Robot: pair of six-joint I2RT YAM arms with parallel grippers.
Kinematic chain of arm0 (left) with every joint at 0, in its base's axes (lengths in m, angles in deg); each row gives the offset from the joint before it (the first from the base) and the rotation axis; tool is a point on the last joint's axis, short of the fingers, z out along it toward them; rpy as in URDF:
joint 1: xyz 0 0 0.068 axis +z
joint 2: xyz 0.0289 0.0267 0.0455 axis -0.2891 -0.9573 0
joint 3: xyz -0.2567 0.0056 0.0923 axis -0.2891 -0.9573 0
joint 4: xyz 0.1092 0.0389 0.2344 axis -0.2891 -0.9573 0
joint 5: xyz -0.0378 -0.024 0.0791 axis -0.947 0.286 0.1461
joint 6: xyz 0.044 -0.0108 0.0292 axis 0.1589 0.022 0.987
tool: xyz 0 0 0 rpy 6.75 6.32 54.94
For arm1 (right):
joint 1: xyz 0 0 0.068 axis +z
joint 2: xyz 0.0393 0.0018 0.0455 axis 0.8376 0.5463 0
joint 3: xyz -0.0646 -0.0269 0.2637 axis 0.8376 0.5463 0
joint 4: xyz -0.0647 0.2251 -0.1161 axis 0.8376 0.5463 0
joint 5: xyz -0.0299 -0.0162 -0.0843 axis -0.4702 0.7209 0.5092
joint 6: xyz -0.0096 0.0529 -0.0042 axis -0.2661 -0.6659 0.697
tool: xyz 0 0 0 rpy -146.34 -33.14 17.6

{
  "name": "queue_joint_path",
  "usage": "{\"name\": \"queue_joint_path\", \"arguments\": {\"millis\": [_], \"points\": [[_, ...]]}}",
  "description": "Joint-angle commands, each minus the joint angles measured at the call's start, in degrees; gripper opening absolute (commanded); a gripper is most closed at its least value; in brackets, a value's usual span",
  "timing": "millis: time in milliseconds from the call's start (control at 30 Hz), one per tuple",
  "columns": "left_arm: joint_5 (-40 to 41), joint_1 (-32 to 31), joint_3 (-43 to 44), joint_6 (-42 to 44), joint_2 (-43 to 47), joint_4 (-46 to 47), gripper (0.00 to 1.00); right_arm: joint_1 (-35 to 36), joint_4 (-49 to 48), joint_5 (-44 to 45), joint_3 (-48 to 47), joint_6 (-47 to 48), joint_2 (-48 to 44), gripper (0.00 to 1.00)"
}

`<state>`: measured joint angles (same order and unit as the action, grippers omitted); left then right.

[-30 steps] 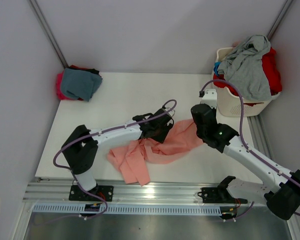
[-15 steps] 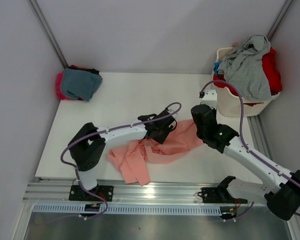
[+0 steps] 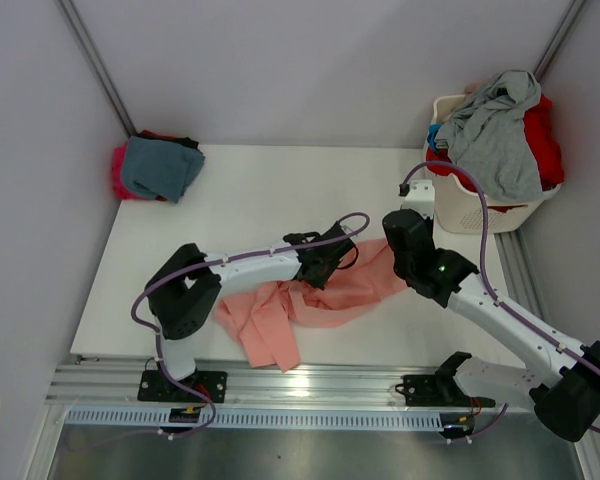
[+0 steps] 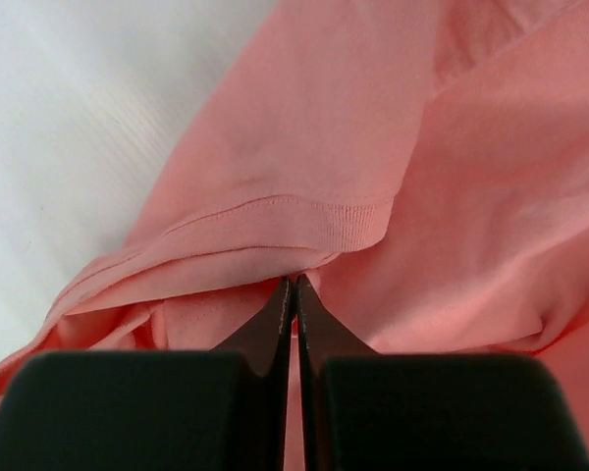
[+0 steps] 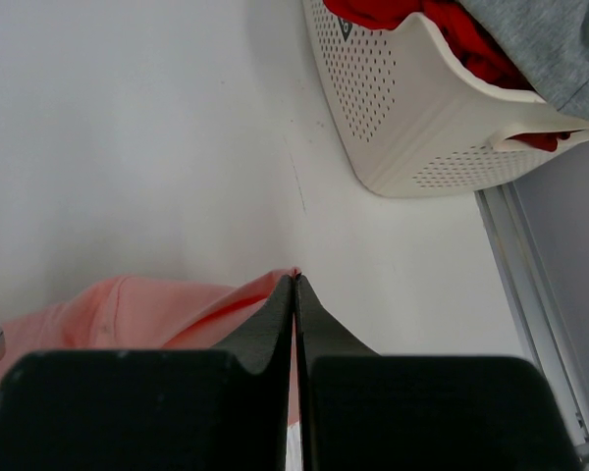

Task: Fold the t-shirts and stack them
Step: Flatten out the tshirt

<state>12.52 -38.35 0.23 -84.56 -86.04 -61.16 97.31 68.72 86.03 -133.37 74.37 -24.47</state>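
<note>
The pink shirt (image 3: 310, 295) lies crumpled on the table (image 3: 260, 190), near its front edge and between the two arms. One bunched end trails toward the near left, and the other end spreads right.

The left gripper (image 4: 294, 285) is down on the middle of the shirt. Its jaws are pressed together, with the tips tucked into a fold just under a stitched hem, nipping the cloth there. The right gripper (image 5: 294, 280) is at the shirt's right end. Its jaws are closed flat against each other, and a point of pink cloth is drawn up to the tips, so it has the edge pinched.

At the far left corner of the table sits a small pile, with a teal shirt (image 3: 158, 168) on top. A magenta one (image 3: 118, 170) shows beneath it on the left, and a black one (image 3: 180, 141) at the far side.

At the far right stands the basket (image 3: 470, 205), on the table at its right edge. A grey shirt (image 3: 495, 135) is draped over its top, and a red shirt (image 3: 545, 140) is heaped under and beside that. A bit of blue cloth (image 3: 435, 135) shows at the basket's left rim.
</note>
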Motion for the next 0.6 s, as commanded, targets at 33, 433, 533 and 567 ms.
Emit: {"name": "queue_joint_path", "arguments": {"millis": [33,433,533,567], "points": [[2.35,-0.39,2.71,0.73,1.93,-0.87,0.01,0.09,-1.8,1.13,-0.41,0.17,-0.71,0.0],[24.32,-0.22,11.85,6.61,20.2,-11.68,0.01,0.09,-3.21,1.48,-0.32,2.37,-0.89,0.0],[29.42,0.22,15.63,10.39,25.21,-14.49,0.0,-0.08,-3.82,1.48,-0.32,2.9,-0.89,0.0],[32.13,0.49,16.68,11.79,26.18,-15.28,0.0,-0.08,-4.26,1.4,-0.32,3.07,-0.71,0.0]]}}
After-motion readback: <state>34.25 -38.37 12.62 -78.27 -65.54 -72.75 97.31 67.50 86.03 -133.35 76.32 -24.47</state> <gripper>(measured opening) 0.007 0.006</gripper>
